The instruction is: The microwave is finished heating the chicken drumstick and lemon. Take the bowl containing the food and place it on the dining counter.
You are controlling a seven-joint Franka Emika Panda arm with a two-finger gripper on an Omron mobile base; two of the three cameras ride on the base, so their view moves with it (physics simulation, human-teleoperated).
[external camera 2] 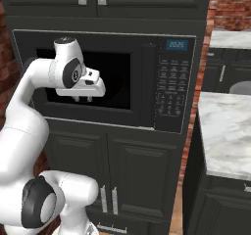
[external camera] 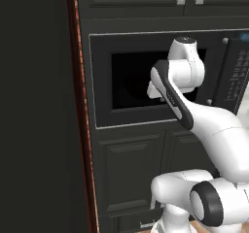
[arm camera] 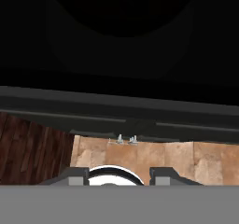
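The microwave (external camera 2: 112,77) is built into dark cabinets, and its dark glass door (external camera: 131,81) stands shut. The bowl, the chicken drumstick and the lemon are hidden behind that door. My gripper (external camera 2: 83,99) hangs just in front of the door glass, pointing down, partly behind my own arm in the left base view (external camera: 153,92). In the hand view its two fingertips (arm camera: 77,176) stand apart with nothing between them (arm camera: 120,177); the door's lower frame (arm camera: 121,111) crosses above them. The dining counter (external camera 2: 225,126), a white veined marble slab, lies to the right.
The button panel with a blue display (external camera 2: 172,82) sits right of the door. Dark cabinet doors (external camera 2: 132,175) stand below the microwave. A red brick wall (external camera 2: 230,4) and another marble counter (external camera 2: 230,37) lie further right. Tan floor tiles (arm camera: 186,157) show below the hand.
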